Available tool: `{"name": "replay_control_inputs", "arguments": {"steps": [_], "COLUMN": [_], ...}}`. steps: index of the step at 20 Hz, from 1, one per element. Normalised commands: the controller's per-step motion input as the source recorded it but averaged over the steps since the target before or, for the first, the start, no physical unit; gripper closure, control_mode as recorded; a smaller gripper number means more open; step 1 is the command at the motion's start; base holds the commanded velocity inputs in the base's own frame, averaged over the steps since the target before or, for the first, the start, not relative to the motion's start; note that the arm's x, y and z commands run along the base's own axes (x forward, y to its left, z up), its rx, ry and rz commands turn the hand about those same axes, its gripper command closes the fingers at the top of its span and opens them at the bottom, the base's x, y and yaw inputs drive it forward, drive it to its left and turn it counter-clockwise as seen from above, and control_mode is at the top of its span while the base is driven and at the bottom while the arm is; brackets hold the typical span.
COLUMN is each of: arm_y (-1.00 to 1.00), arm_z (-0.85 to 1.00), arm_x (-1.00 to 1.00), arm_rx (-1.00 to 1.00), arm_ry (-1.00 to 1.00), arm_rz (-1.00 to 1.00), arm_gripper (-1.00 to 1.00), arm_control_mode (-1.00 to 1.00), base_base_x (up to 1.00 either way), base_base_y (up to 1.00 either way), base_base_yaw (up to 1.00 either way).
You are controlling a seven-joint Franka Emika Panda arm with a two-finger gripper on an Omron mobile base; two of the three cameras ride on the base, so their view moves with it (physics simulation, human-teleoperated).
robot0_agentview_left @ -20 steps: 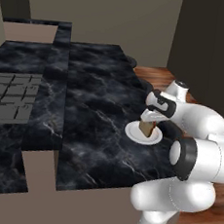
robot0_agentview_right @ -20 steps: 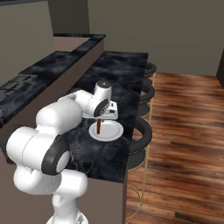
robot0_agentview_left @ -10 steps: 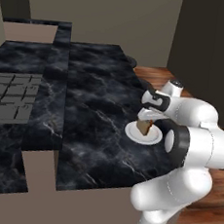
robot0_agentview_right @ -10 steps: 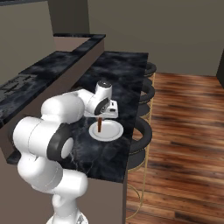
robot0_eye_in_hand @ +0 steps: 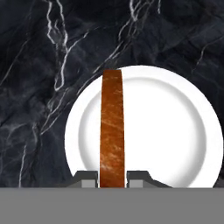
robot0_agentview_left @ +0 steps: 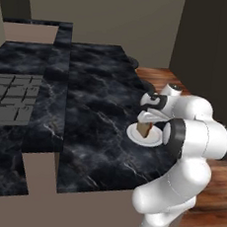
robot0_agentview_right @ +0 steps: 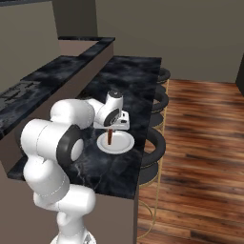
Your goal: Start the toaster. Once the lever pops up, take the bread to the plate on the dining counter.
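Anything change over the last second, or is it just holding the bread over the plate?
The arm's elbow has swung out and higher; little else moved. The hand stays shut on the bread, held on edge above the plate on the dining counter. Nothing released.

Rendered home kitchen with dining bar. Black marble counter is running toward 12 o'clock; round black stools are lining its edge at 3 o'clock; wood floor is spreading beyond; a grey cooktop is sitting at 9 o'clock.
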Motion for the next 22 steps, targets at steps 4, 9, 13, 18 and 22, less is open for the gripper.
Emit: {"name": "replay_control_inputs", "arguments": {"steps": [4,9,13,18,22], "arm_y": [0.00,0.00,0.00,0.00,0.00], "arm_z": [-0.15,-0.05,-0.07,-0.08,-0.05], "arm_x": [0.11,0.05,0.01,0.00,0.00], "arm_rx": [0.00,0.00,0.00,0.00,0.00], "arm_ry": [0.00,0.00,0.00,0.00,0.01], "arm_rz": [0.00,0.00,0.00,0.00,0.00], "arm_gripper": [1.00,1.00,1.00,1.00,1.00], "arm_control_mode": [-1.00,-1.00,-1.00,-1.00,-1.00], "base_base_x": [0.00,0.00,0.00,0.00,0.00], "base_base_y": [0.00,0.00,0.00,0.00,0.00], "base_base_yaw": [0.00,0.00,0.00,0.00,0.00]}}
